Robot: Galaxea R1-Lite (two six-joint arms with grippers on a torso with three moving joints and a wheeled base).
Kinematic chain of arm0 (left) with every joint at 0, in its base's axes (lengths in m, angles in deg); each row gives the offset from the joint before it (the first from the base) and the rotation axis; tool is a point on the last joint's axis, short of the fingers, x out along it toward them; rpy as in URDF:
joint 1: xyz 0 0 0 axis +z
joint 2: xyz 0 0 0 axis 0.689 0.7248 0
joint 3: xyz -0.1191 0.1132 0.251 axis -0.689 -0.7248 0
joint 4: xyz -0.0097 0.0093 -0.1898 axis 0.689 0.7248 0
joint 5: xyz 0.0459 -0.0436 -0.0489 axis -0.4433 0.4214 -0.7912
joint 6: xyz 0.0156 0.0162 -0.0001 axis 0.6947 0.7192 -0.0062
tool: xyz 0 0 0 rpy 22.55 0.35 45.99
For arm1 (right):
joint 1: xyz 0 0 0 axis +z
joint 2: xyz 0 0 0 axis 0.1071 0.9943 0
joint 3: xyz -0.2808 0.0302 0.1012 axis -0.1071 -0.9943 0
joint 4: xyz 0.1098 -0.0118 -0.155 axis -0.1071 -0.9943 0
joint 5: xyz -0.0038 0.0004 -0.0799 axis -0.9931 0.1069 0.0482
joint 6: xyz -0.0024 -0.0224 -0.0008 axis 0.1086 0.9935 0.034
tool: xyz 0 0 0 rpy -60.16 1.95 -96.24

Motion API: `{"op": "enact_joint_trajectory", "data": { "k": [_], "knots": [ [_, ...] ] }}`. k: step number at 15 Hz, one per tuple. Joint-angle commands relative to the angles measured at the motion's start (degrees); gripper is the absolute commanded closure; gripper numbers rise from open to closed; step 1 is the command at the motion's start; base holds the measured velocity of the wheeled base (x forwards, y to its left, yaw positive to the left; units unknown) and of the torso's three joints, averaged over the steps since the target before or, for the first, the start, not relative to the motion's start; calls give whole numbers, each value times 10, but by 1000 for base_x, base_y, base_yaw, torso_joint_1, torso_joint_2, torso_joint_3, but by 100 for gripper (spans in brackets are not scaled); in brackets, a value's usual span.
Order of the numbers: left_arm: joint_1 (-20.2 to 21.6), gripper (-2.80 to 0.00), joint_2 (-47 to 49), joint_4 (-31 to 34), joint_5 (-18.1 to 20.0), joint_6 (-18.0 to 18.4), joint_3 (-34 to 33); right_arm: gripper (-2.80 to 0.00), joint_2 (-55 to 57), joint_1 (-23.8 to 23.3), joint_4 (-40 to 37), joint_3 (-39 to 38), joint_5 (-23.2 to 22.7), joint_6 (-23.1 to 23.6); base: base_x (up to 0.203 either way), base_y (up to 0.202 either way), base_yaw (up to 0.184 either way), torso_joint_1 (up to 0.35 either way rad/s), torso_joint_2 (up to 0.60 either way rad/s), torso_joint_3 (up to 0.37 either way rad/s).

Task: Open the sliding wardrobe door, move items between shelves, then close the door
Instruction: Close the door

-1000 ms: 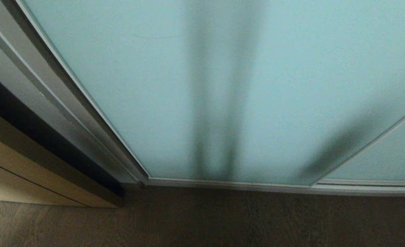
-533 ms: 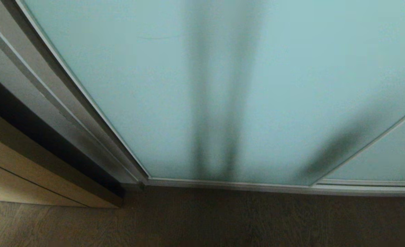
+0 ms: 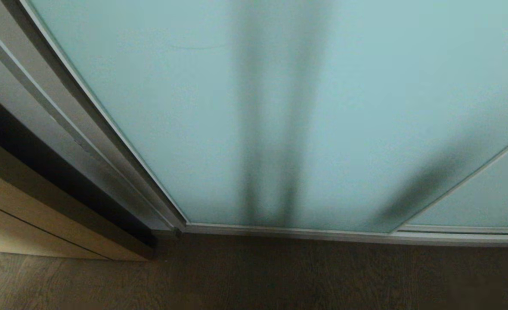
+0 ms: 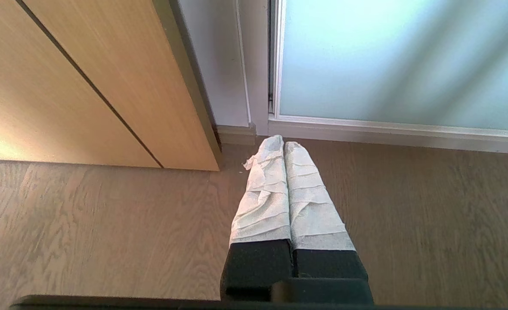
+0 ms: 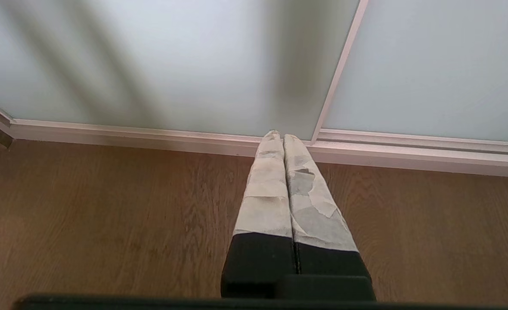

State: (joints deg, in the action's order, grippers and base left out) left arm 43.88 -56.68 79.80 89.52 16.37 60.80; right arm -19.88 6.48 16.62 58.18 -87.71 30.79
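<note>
With their taped fingers pressed together and holding nothing, the left claw and right claw hang low over the wooden floor. Beyond them the sliding wardrobe door of frosted teal glass stands closed, a tan wooden panel at far left.

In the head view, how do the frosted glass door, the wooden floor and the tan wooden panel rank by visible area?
1. sliding wardrobe door
2. wooden floor
3. tan wooden panel
</note>
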Motion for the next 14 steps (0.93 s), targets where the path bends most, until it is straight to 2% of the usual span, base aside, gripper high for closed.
{"op": "enact_joint_trajectory", "data": {
  "k": [1,7,9,12,14],
  "knots": [
    [0,0,1,0,0,0,0,0,1,0,0,0,0,0,0,0,0,0,0,0],
    [0,0,1,0,-1,7,-1,0,1,0,0,0,0,0,0,0,0,0,0,0],
    [0,0,1,0,0,-1,0,0,1,0,0,0,0,0,0,0,0,0,0,0],
    [0,0,1,0,0,9,0,0,1,0,0,0,0,0,0,0,0,0,0,0],
    [0,0,3,-9,0,14,41,0,1,0,0,0,0,0,0,0,0,0,0,0]
  ]
}}
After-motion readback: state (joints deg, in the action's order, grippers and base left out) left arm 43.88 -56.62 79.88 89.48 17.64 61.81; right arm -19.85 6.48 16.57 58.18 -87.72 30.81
